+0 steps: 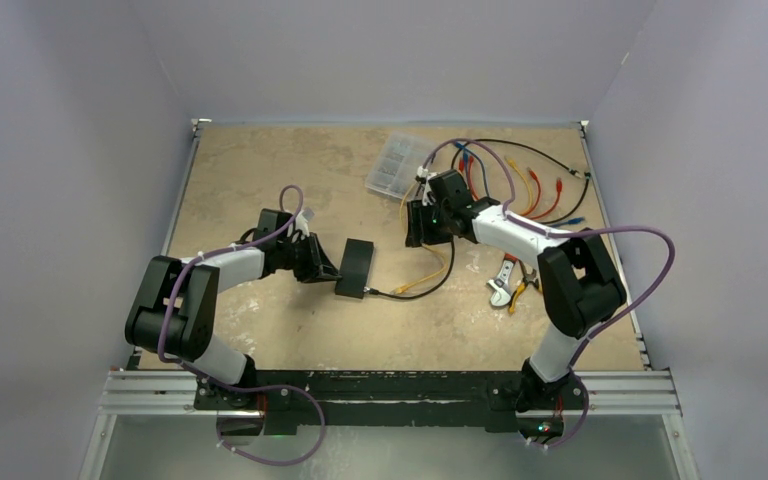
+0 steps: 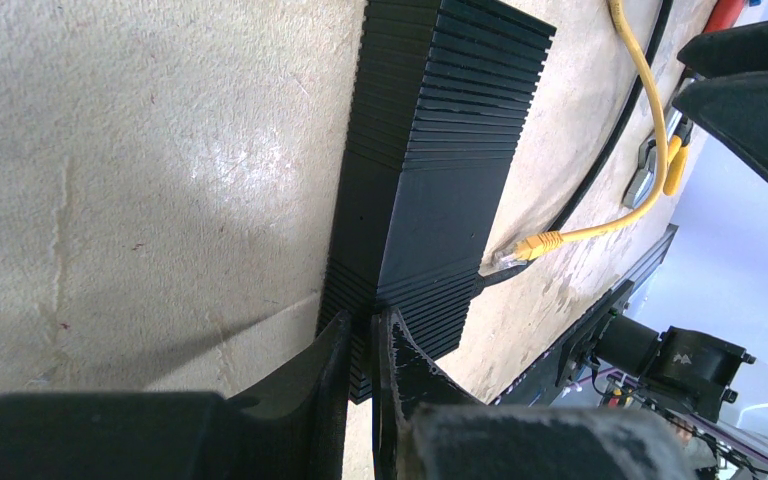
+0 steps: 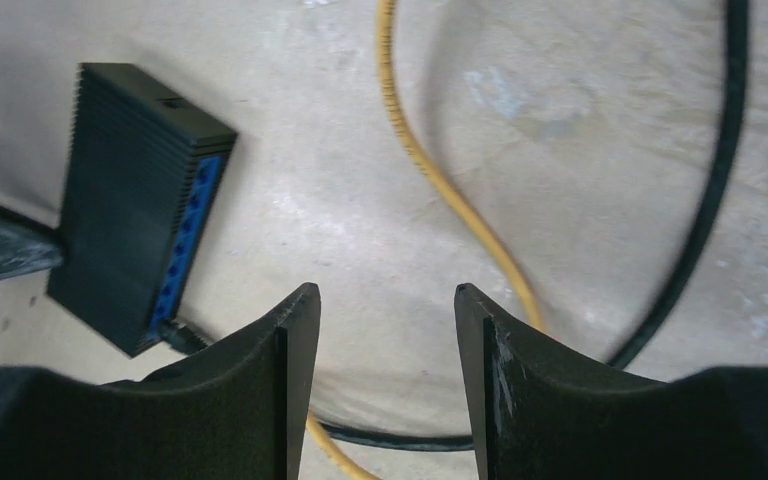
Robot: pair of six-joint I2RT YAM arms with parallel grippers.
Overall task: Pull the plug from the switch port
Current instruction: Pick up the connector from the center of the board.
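Only right wrist view shows switch [image 3: 125, 190] blue sockets [image 3: 188, 240].

Robot lab cell, plain lilac walls [image 1: 80, 100], scuffed tan table [image 1: 290, 160], aluminium rail [image 1: 640, 385], loose patch cables [image 1: 535, 190]

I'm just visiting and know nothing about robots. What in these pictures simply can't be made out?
Left wrist view: whether the left gripper actually clamps the switch; its own fingers cover the contact.
Right wrist view: the black plug is partly behind the right gripper, so its exact port is unclear.
Top view: the clear case contents are too small.
Right wrist view: the yellow cable leaves the frame at one end, and the gripper hides the other.
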